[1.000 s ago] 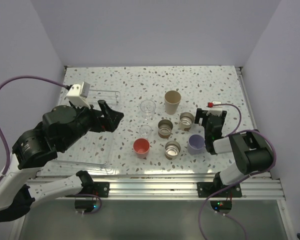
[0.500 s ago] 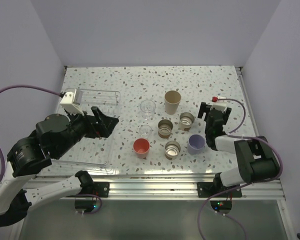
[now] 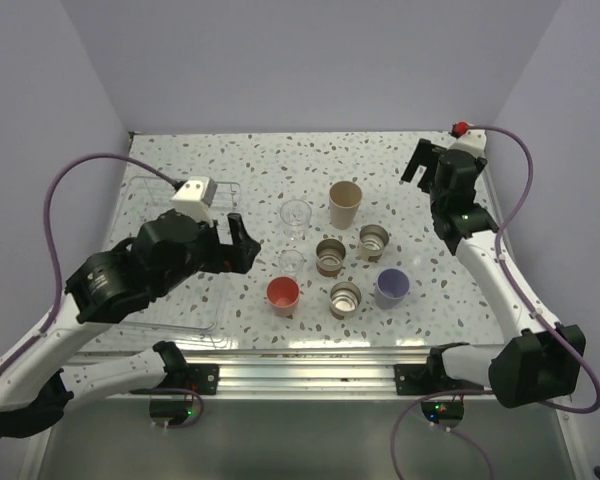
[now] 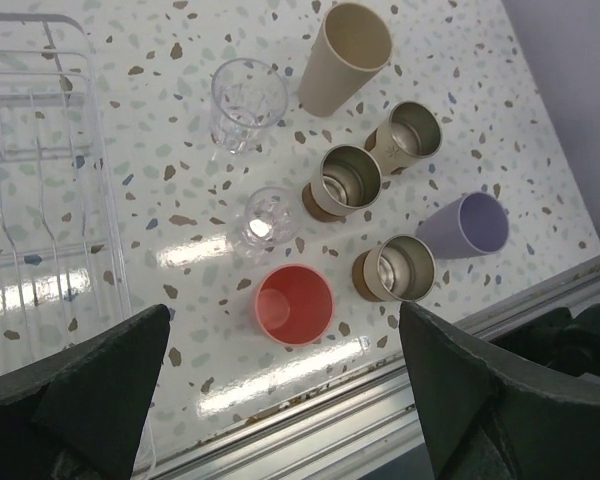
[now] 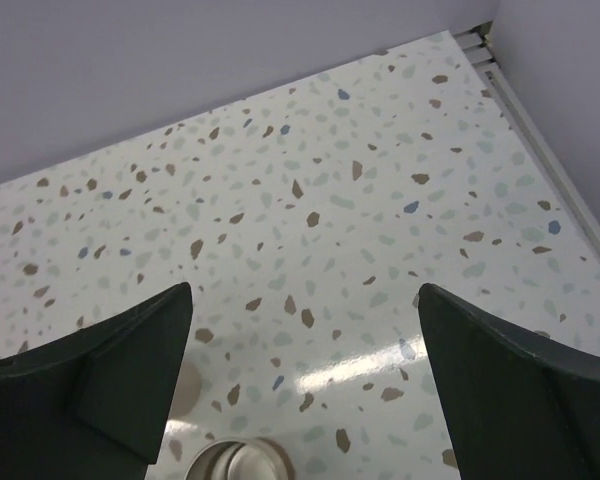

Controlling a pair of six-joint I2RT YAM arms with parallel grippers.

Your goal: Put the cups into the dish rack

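Eight cups (image 4: 345, 180) right of left hand (image 4: 285, 315), spread wide, empty; right hand (image 5: 302, 300) spread, empty, well beyond them.

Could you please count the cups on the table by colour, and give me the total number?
Tall beige handleless cup: 1
Coral-red round cup: 1
Lavender round cup: 1
Clear see-through cups: 2
Cream cups with brown bands: 3
Total: 8

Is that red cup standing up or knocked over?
Upright. The coral-red cup shows its round open mouth from above, and it looks empty.
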